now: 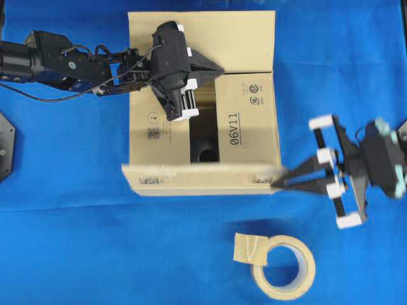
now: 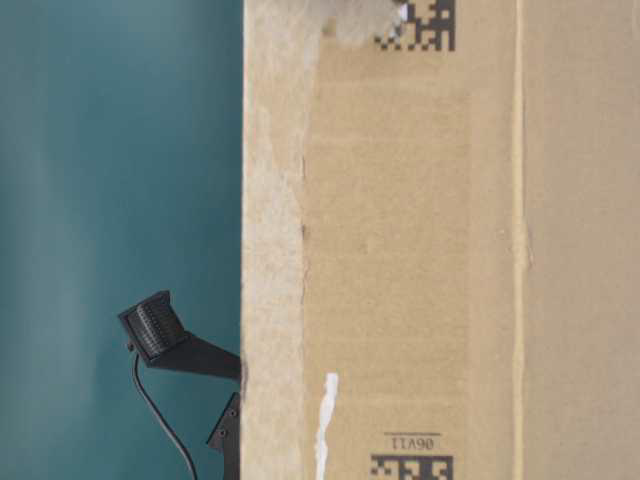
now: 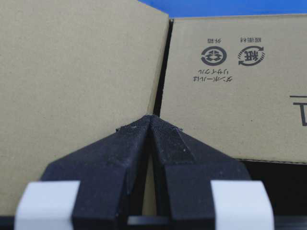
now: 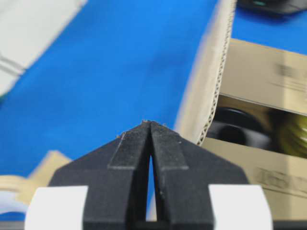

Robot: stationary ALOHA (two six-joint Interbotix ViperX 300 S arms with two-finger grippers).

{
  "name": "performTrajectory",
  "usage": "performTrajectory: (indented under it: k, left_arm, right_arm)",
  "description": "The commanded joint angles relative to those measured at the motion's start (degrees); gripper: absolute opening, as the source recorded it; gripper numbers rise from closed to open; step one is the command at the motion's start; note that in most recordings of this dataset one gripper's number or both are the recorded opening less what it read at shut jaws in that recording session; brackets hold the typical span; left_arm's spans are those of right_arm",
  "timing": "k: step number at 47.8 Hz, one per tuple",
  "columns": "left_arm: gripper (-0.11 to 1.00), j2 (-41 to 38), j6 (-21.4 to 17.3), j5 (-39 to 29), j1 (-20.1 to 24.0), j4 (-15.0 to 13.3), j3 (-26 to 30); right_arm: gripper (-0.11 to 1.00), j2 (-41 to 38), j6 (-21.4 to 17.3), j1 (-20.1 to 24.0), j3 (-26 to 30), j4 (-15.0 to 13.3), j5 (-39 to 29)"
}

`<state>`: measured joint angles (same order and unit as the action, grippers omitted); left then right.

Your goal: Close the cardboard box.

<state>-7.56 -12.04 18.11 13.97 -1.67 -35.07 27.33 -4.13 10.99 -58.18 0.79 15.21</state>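
Cardboard box (image 1: pixel 248 114): brown corrugated carton, centre of the blue counter (image 1: pixel 76 241), partly open. Far flap folded flat; right inner flap, printed "06V11", lying down; dark gap beside it showing black contents inside. Near flap (image 1: pixel 203 178) tilted up along the front edge, blurred.

Left gripper (image 1: pixel 219 68): over the box's far-left part, jaws pressed together with nothing between them, tips at the seam where the far flap meets the printed flap.

Right gripper (image 1: pixel 277 185): right of the box, jaws closed and empty, tips touching or just beside the near flap's right end.

Tape roll (image 1: pixel 284 267): beige, flat on the counter near the box's front, loose end stuck out leftward.
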Motion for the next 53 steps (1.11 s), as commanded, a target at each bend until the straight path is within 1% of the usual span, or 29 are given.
performTrajectory:
  k: [1,2,6,14,20,31,38,44,53]
  left_arm:
    - [0.0,0.79,0.18,0.18,-0.79,0.0,0.44]
    - [0.0,0.79,0.09,0.18,-0.79,0.0,0.44]
    - [0.0,0.79,0.18,0.18,-0.97,0.0,0.35]
    - [0.0,0.79,0.26,0.18,-1.05,0.0,0.35]
    - [0.0,0.79,0.26,0.18,-1.05,0.0,0.53]
    - [0.0,0.79,0.26,0.18,-0.97,0.0,0.53]
    - [0.0,0.88,0.26,0.18,-1.05,-0.09,0.44]
    - [0.0,1.58,0.26,0.09,-1.05,0.0,0.53]
    - [0.0,5.01,0.44,-1.76,-2.02,0.0,1.14]
  right_arm:
    - [0.0,0.79,0.0,-3.25,0.53,0.18,-1.23]
    - [0.0,0.79,-0.09,-4.39,0.53,0.18,-1.93]
    - [0.0,0.18,-0.26,-6.68,0.79,0.18,-3.69]
    - [0.0,-2.72,-0.26,-8.88,0.88,0.18,-5.1]
    - [0.0,-5.71,-0.35,-9.14,0.97,0.26,-5.01]
    - [0.0,-10.46,-0.35,-9.14,1.32,2.46,-4.92]
    - [0.0,-10.9,-0.35,-9.14,1.49,3.16,-4.92]
    - [0.0,-10.9,-0.35,-9.14,1.49,3.16,-4.92]
    - [0.0,-10.9,-0.35,-9.14,1.58,3.16,-4.92]
